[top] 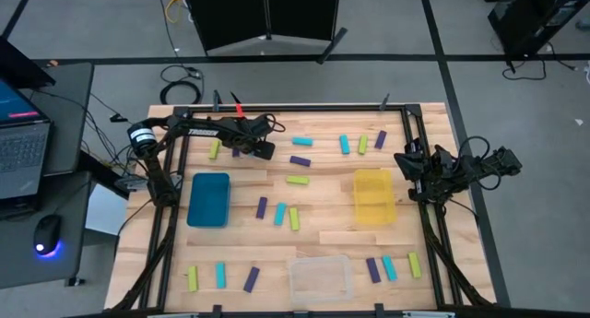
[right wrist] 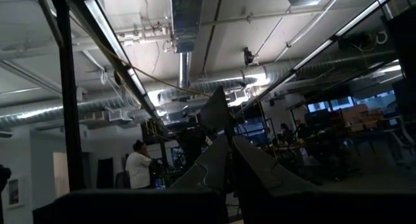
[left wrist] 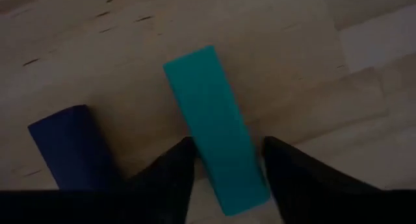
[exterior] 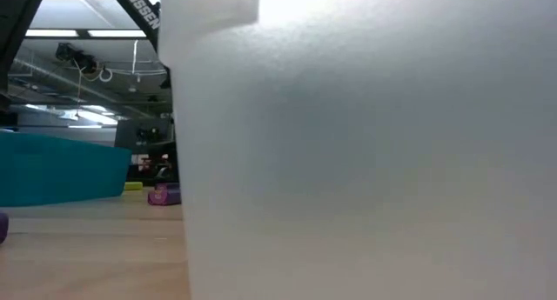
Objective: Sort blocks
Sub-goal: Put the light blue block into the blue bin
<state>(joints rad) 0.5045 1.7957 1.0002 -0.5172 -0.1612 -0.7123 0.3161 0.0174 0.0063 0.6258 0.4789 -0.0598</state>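
In the left wrist view, the left gripper (left wrist: 224,169) has its two dark fingers (left wrist: 172,172) on either side of a cyan block (left wrist: 211,120) lying on the wooden table (left wrist: 286,49), flanking it closely; whether they already pinch it cannot be told. A purple block (left wrist: 71,146) lies just beside. From above, that gripper sits a little left of the table's centre, beyond the teal bin (top: 209,199). The right gripper (right wrist: 227,152) rests clenched and empty at the right edge, pointing up into the room. Other blocks lie scattered around the yellow bin (top: 374,196) and clear bin (top: 321,277).
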